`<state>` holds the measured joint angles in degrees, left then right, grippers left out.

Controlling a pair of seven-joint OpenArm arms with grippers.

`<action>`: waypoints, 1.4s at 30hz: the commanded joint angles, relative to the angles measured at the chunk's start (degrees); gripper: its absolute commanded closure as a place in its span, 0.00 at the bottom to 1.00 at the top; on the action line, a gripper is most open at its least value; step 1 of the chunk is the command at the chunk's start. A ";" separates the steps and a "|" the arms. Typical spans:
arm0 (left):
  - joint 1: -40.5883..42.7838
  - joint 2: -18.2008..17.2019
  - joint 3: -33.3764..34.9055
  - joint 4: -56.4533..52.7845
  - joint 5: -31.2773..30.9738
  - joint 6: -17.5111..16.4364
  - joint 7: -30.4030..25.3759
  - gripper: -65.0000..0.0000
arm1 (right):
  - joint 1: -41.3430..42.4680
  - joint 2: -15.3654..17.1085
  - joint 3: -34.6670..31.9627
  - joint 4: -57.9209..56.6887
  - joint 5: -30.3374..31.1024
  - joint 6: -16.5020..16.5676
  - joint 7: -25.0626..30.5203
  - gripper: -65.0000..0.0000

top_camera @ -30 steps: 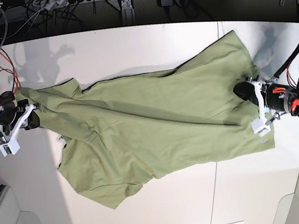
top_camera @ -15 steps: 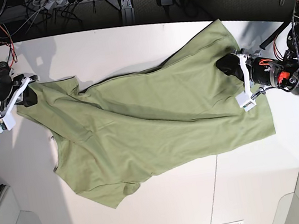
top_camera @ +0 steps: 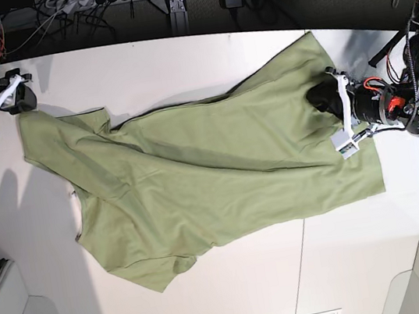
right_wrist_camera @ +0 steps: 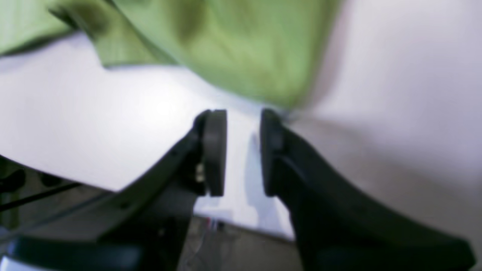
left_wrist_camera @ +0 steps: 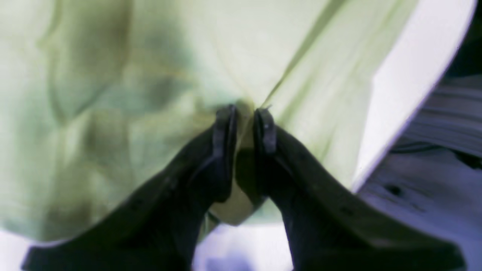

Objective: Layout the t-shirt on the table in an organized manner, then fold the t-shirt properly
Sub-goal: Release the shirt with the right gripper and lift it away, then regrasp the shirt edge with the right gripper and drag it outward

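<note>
- T-shirt (top_camera: 213, 180) lies spread, wrinkled, across our table (top_camera: 179, 59).
- Our left gripper (left_wrist_camera: 244, 124) pinches its fabric.
- Our right gripper (right_wrist_camera: 243, 150) stands parted, empty, beside the shirt's edge.

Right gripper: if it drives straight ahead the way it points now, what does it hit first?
Probably the t-shirt: its near edge lies just beyond the right gripper, whose open jaws hold nothing, with bare table between. Depth is blurred, so unsure.

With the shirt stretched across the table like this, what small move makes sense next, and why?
Probably bring the right gripper, open and off the cloth, back down to regrip the t-shirt edge. The left gripper holds its end, but the sleeve end lies bunched and skewed.
</note>
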<state>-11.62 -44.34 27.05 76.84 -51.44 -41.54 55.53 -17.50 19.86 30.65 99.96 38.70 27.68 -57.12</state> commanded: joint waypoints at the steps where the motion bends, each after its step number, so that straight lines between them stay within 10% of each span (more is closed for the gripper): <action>1: -0.46 -1.55 -0.17 -0.09 5.88 1.54 0.79 0.79 | -0.28 0.92 0.48 0.92 0.74 0.66 1.25 0.72; 8: -0.63 -1.68 -0.17 -0.09 10.99 1.54 -0.70 0.79 | 0.87 -0.81 0.44 0.90 2.43 0.85 3.76 0.74; 11: -0.61 -1.66 -0.17 -0.09 10.97 1.54 -0.70 0.79 | 2.12 -1.46 0.22 0.90 4.00 2.12 3.80 1.00; 21: -0.59 -1.68 -0.17 -0.09 10.99 1.54 -0.70 0.79 | 6.80 -6.78 -4.96 0.83 2.99 4.15 4.87 1.00; 31: -0.59 -1.70 -0.17 -0.09 11.02 1.54 -0.68 0.79 | 6.82 -6.84 -17.57 0.79 -13.68 2.08 10.56 1.00; 42: -0.61 -1.75 -0.17 -0.09 14.10 1.54 -0.68 0.79 | -0.28 -6.38 -17.66 0.81 -4.59 3.32 5.86 1.00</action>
<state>-12.12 -44.93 26.92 76.99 -41.98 -41.47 51.37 -17.63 13.02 12.88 100.07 34.52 30.57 -50.59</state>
